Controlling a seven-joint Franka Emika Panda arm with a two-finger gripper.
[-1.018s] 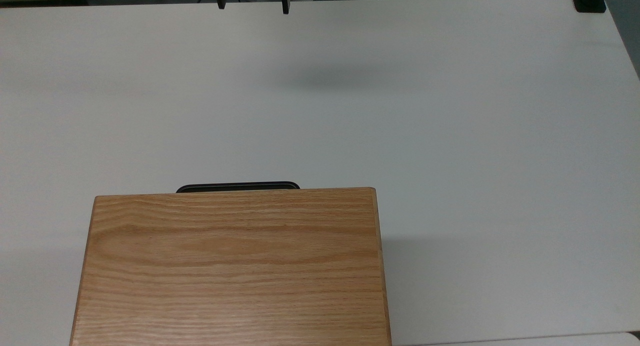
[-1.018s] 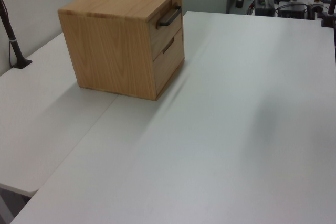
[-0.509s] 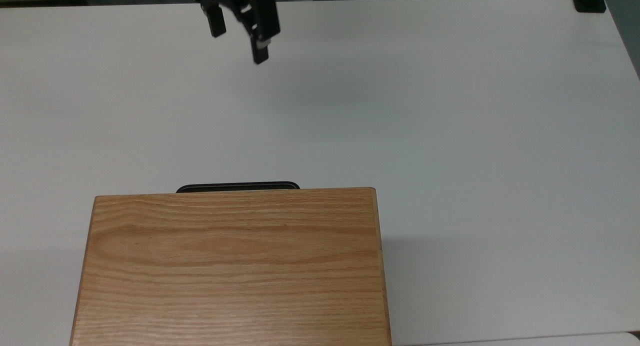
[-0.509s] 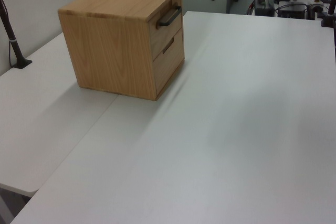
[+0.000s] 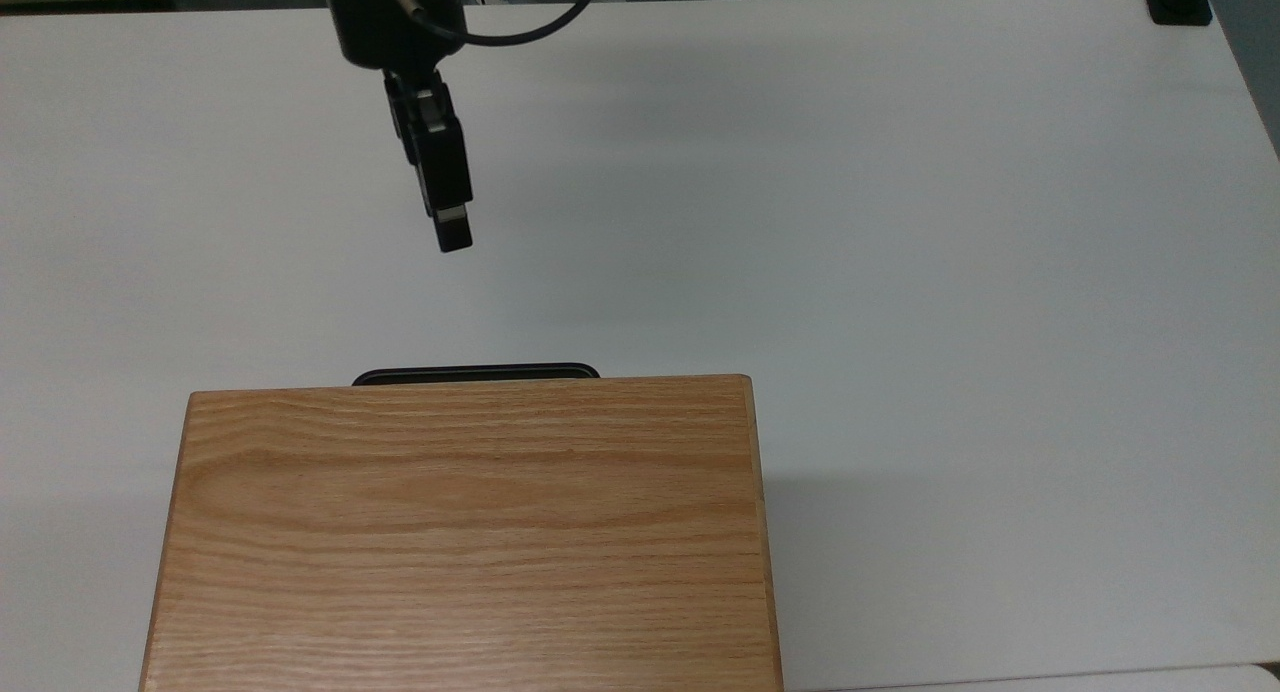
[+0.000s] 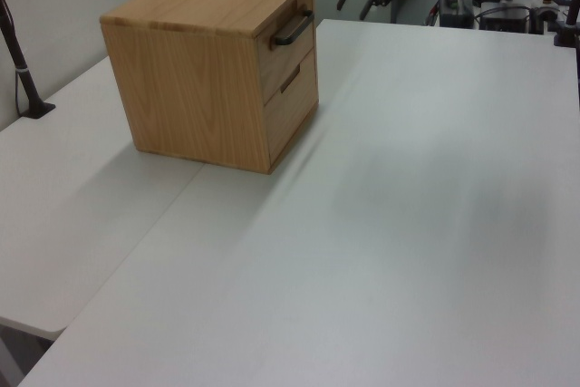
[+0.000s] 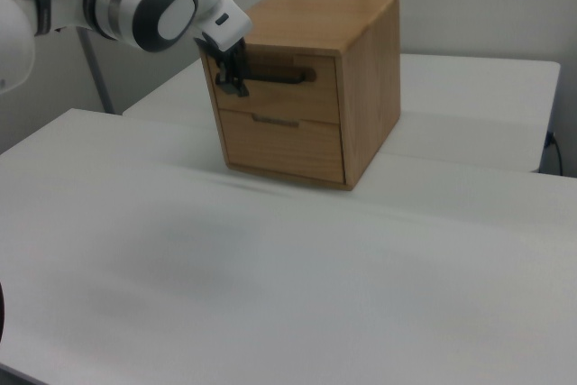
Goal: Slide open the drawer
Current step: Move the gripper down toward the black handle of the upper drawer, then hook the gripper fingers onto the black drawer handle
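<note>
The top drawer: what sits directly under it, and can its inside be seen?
Under the top drawer with the black bar handle sits a second, lower drawer with a slim pull. Both are shut, so their insides are hidden by the front panels and the cabinet top.

Drawer (image 7: 282,84): light oak front panel, long black bar handle (image 6: 292,29) mounted horizontally. Upper of two fronts, fully closed, flush with the cabinet face. In the top view, handle (image 5: 476,374) projects toward 12 o'clock.

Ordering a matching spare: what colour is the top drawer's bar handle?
Black. The handle on the light oak drawer shows best in the right view.
</note>
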